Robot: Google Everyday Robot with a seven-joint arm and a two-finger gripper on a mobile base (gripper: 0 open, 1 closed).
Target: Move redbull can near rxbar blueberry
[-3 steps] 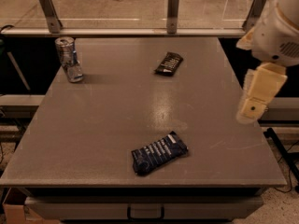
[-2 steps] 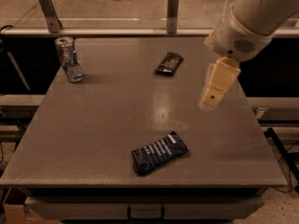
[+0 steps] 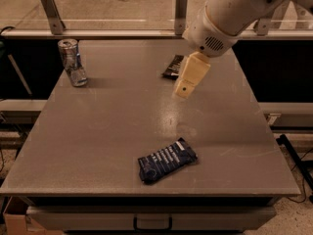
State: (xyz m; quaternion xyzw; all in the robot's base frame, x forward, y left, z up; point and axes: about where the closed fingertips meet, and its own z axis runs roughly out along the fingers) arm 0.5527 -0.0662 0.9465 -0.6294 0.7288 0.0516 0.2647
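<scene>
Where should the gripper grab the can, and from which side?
Grip the can around its middle, coming level from the side facing the gripper, which hangs over the middle of the table. The can stands upright and slim at a far corner, so a side grasp probably fits best.

Lab-like test room, grey table [image 3: 98,146] with metal rail posts [image 3: 50,6], speckled floor [image 3: 122,4], gripper [image 3: 182,92] above table middle.

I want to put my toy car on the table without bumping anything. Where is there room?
The widest bare patch of table lies on the left, between the can at the back and the blue snack bar near the front. The right side is bare too. The back middle is crowded: the gripper hangs over it beside the black bar.
</scene>
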